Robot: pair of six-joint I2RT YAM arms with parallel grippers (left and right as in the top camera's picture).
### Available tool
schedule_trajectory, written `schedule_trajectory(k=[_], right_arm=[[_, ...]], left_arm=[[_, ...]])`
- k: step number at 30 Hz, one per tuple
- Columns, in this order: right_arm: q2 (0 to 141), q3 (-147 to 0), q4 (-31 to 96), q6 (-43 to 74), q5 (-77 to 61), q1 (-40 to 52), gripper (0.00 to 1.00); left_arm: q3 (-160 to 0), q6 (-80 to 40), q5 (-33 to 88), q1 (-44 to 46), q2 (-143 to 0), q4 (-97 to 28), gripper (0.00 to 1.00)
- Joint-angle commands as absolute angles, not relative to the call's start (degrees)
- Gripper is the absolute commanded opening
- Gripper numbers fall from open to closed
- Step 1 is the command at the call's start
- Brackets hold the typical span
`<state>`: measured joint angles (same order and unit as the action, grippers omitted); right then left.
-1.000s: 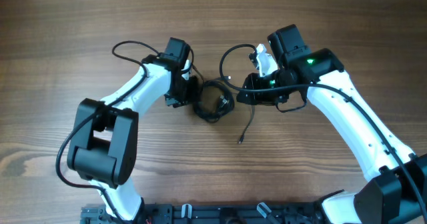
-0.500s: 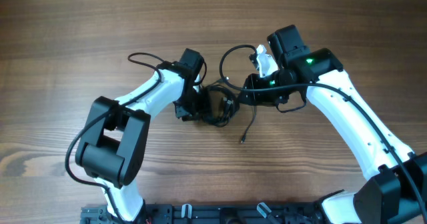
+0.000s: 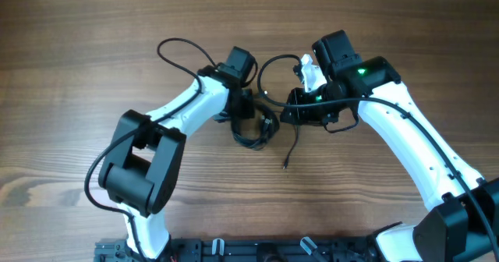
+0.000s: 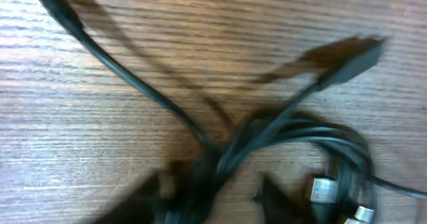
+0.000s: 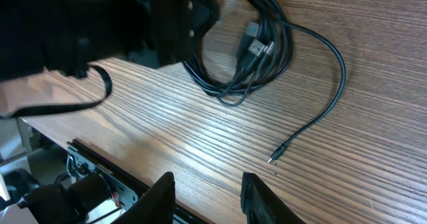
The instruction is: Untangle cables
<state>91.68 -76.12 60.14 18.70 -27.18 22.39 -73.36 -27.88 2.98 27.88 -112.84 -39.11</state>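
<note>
since a second ago the left arm has swung right across the wooden table (image 3: 78,28), and the left gripper (image 3: 244,114) now sits at the left edge of the coiled cables (image 3: 257,131). the left wrist view is blurred: strands run between its dark fingers (image 4: 160,197), but whether they are clamped cannot be told. the right gripper (image 5: 209,196) is partly open and empty, just right of the coil. one plug end (image 5: 274,159) lies loose nearby.

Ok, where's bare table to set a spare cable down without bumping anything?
Bare brown wooden table lies left of the white left arm, along the far edge, and near, below the loose plug end. Crowded: the centre, where the black cable coil sits between it and the white right arm.
</note>
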Motion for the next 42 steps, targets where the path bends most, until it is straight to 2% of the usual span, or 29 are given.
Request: schedule_trajectory(k=[1,5,6,8,10,12,14,15,16,18,21,23,26,28,32,37,42], right_arm=[[92.4,-72.5,56.7,21.6,-26.6,24.5,0.37],[92.4,-64.4,48.4,31.6,-22.9,25.9,0.38],[92.4,-63.1,46.7,32.9,-21.7,25.9,0.38],[92.4,-60.4,41.3,34.7,-19.3,25.9,0.51],[92.4,-59.4,36.6,34.7,-19.3,25.9,0.51],[92.4,-59.3,33.2,34.5,-19.0,25.9,0.44],[92.4,-59.3,31.7,34.5,-15.5,25.9,0.32],[92.4,-59.3,31.9,34.5,-12.7,25.9,0.28],[92.4,-59.2,32.7,34.5,-10.8,25.9,0.26],[92.4,-58.5,33.2,34.5,-10.3,25.9,0.17],[92.4,-55.7,31.7,34.5,-10.2,25.9,0.15],[92.4,-52.8,28.0,34.5,-10.1,25.9,0.15],[92.4,-49.1,20.6,34.5,-8.0,25.9,0.27],[92.5,-47.8,17.8,34.5,-6.7,25.9,0.28],[92.5,-45.3,14.0,34.5,-6.2,25.9,0.32],[94.3,-45.3,14.4,34.5,-6.8,25.9,0.34],[97.2,-45.3,14.4,34.7,-14.5,25.9,0.33]], left_arm=[[-72.5,-28.4,2.5,28.9,-113.8,-38.1,0.04],[-72.5,-43.1,3.5,26.5,-113.8,-40.6,0.04],[-72.5,-43.0,6.0,25.8,-113.8,-40.8,0.04],[-72.4,-42.2,14.7,24.8,-113.8,-42.2,0.04],[-72.4,-42.3,17.1,25.3,-113.8,-43.6,0.04],[-72.4,-42.2,19.5,26.6,-113.8,-43.6,0.08],[-72.4,-39.3,20.1,28.0,-113.8,-43.0,0.14],[-72.4,-37.1,20.1,28.4,-113.8,-42.7,0.21],[-72.4,-35.3,19.2,28.7,-113.8,-42.6,0.42],[-72.4,-34.7,16.3,28.7,-113.8,-42.7,0.45],[-72.2,-34.7,14.0,28.7,-113.8,-42.0,0.42],[-72.2,-34.7,14.1,28.8,-114.2,-41.6,0.3],[-72.2,-34.5,14.0,29.3,-115.2,-41.6,0.2],[-72.2,-30.0,14.2,29.5,-115.7,-41.1,0.04],[-72.2,-22.7,14.6,29.5,-115.7,-41.1,0.04],[-72.2,-22.7,17.6,29.5,-115.7,-39.8,0.05],[-72.2,-22.9,17.6,29.5,-115.7,-39.6,0.09]])
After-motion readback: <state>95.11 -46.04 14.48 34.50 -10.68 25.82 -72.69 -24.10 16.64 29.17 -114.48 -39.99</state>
